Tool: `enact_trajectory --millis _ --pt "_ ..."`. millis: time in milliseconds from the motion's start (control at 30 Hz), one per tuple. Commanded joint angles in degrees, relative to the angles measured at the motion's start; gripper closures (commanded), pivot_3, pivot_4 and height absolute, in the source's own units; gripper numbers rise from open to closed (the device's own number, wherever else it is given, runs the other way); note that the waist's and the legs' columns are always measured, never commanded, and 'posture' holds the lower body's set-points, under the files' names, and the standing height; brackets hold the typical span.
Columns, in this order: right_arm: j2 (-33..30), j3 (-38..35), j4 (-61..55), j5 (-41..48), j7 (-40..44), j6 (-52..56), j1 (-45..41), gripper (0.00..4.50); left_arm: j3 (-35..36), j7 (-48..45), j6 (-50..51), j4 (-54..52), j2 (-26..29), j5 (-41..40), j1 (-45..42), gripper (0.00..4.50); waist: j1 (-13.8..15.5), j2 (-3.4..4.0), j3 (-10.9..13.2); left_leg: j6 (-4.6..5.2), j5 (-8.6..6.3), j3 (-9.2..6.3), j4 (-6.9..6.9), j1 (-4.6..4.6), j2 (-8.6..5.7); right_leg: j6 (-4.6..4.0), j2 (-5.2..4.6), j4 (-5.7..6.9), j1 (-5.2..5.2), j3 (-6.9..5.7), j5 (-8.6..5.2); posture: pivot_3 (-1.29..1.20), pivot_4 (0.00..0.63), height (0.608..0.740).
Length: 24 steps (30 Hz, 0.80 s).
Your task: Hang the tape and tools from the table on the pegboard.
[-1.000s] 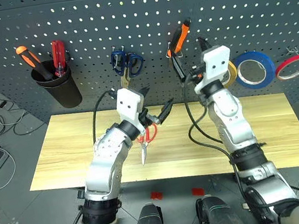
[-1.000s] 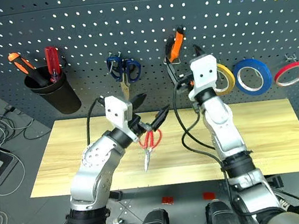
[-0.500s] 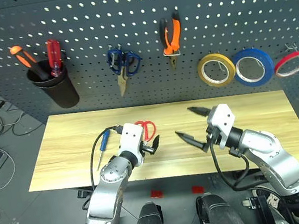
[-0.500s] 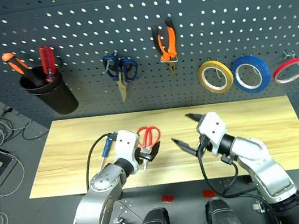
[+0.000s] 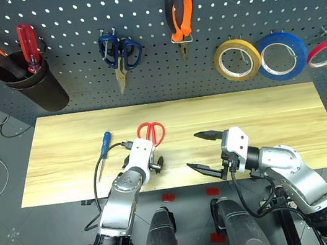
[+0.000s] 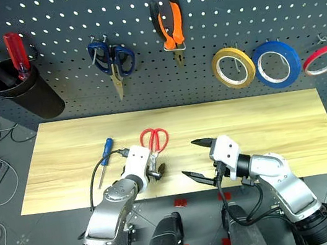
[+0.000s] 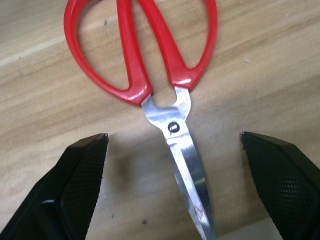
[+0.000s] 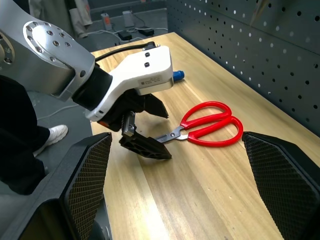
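I had left end effector (image 7: 172, 150) wide open, empty, straddling blade of scissors (image 7: 150, 65) flat on worktop (image 5: 276, 122). Right end effector (image 5: 204, 150) open, empty, well right of scissors.

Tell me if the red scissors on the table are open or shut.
Shut: the scissors lie flat, blades together as one strip, handle loops side by side.

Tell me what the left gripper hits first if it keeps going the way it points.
Probably the table top: the left gripper is open, its fingers either side of the blades, pointing down at the table.
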Motion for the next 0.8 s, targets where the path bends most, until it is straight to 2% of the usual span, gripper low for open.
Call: enact_trajectory --millis 33,100,433,467,633,800 --pt "0.51 -0.64 -2.07 1.09 -0.52 0.66 0.13 0.00 0.16 -0.89 1.31 2.78 0.03 -0.03 0.63 0.39 0.00 0.14 0.26 0.00 0.00 0.01 0.00 0.01 0.00 0.00 0.00 0.00 0.00 0.01 0.00 0.01 0.519 0.740" --pt "0.65 -0.81 -2.47 1.09 -0.68 1.04 0.28 0.00 0.87 -1.23 2.14 2.75 -0.46 -0.73 0.17 0.85 -0.05 0.19 0.46 0.00 0.00 0.03 0.00 0.02 -0.01 0.00 -0.01 0.00 0.00 0.02 0.00 0.01 0.522 0.740" --pt "1.25 -0.11 -3.31 0.64 -1.16 1.16 1.31 0.00 0.77 -1.45 3.33 2.07 -0.15 -0.80 0.32 4.03 -0.57 0.24 1.33 -0.01 0.00 0.07 -0.06 0.09 0.03 0.02 0.00 -0.01 0.00 0.08 -0.01 0.02 0.514 0.740" --pt "1.32 -0.12 -3.07 0.57 -1.13 0.98 1.18 0.00 0.70 -1.45 3.25 2.20 -0.11 -0.70 0.18 4.21 -0.57 0.25 1.33 -0.01 0.01 0.08 -0.07 0.10 0.03 0.02 0.00 -0.01 0.00 0.08 -0.01 0.02 0.514 0.740" --pt "1.70 -0.48 -0.44 -0.04 -0.62 -0.93 -0.27 0.00 0.11 -1.23 1.10 2.63 0.45 0.45 -1.56 4.20 -0.56 0.25 1.31 -0.04 0.02 0.08 -0.09 0.12 0.03 0.02 0.00 -0.02 0.01 0.08 -0.01 0.03 0.459 0.740" --pt "2.03 -2.43 -0.95 0.83 -1.58 -2.02 -1.28 0.00 -2.07 -2.46 -4.00 -2.72 3.42 2.68 0.22 4.20 -0.53 0.20 1.19 -0.32 0.17 0.03 -0.13 0.05 0.07 0.03 -0.01 -0.09 -0.04 0.04 -0.01 0.05 0.387 0.740"
